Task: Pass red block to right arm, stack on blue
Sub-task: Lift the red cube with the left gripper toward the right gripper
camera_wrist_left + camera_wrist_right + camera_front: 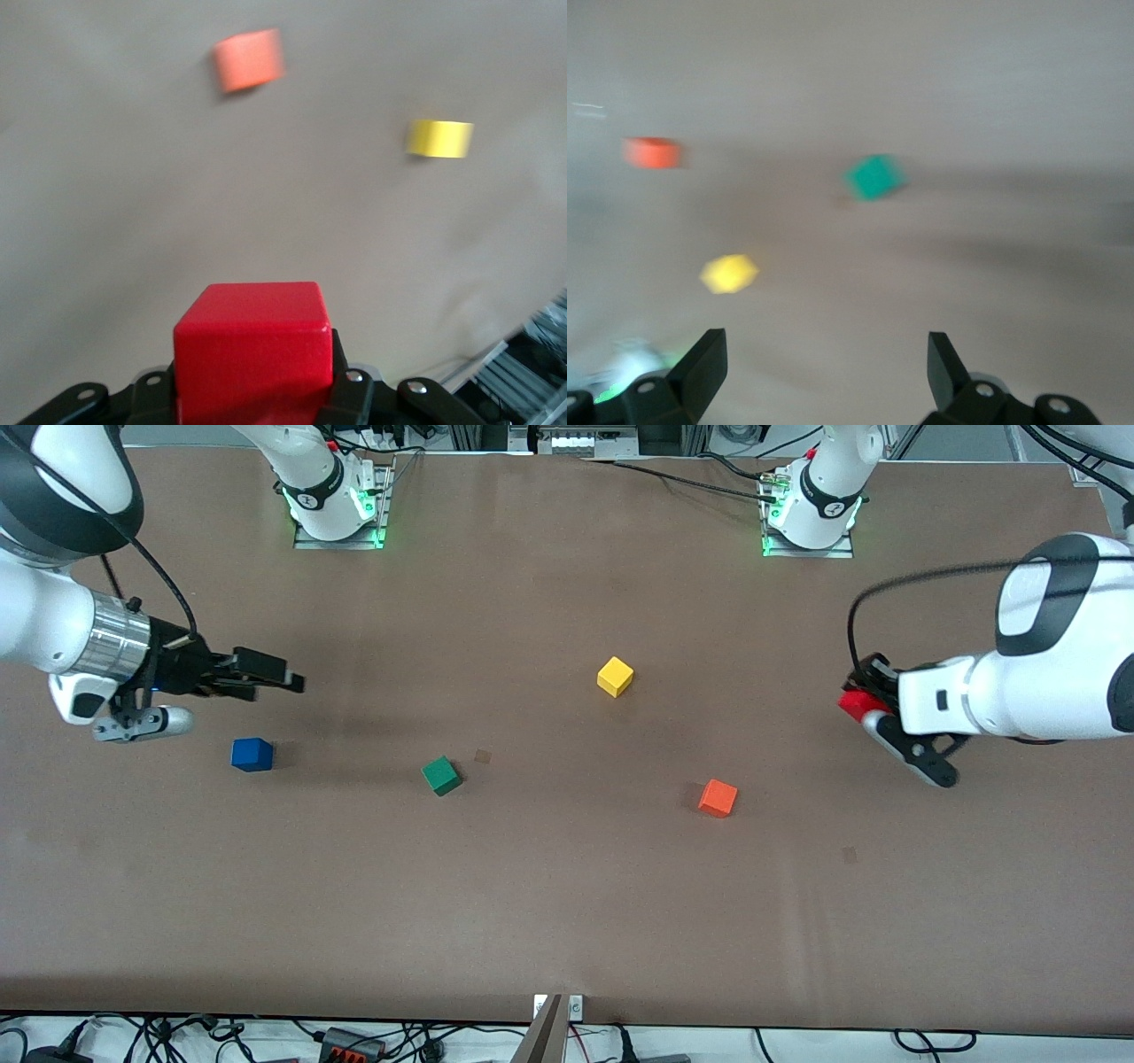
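My left gripper (pixel 859 701) is shut on the red block (pixel 855 703) and holds it in the air over the left arm's end of the table. The red block fills the bottom of the left wrist view (pixel 252 350), clamped between the black fingers (pixel 354 398). My right gripper (pixel 288 677) is open and empty, high up in the air over the right arm's end of the table. Its two spread fingertips (pixel 704 359) show in the right wrist view with nothing between them.
A green cube (pixel 440 775) lies near the table's middle, beside the blue one. A yellow cube (pixel 615 676) sits farther from the front camera, an orange cube (pixel 718 797) nearer to it. All three show in the wrist views (pixel 249 58) (pixel 439 138) (pixel 873 176).
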Motion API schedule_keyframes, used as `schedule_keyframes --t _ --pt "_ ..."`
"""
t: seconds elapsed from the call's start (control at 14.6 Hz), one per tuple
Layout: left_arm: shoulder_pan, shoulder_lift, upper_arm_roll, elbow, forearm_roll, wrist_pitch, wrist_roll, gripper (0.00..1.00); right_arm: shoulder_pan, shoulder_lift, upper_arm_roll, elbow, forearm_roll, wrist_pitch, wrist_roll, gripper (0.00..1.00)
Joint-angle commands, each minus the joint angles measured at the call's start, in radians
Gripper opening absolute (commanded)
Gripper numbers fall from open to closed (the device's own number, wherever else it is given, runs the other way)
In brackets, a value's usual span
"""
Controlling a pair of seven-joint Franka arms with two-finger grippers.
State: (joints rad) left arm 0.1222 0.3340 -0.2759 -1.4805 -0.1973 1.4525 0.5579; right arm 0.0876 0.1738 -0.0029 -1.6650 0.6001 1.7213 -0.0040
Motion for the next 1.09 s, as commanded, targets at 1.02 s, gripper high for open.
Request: schedule_keyframes --t 1.02 --pt "-0.042 0.066 -0.364 -0.162 -1.205 0.773 1.258 0.11 0.015 0.315 0.001 0.019 0.922 -0.212 -0.267 1.00"
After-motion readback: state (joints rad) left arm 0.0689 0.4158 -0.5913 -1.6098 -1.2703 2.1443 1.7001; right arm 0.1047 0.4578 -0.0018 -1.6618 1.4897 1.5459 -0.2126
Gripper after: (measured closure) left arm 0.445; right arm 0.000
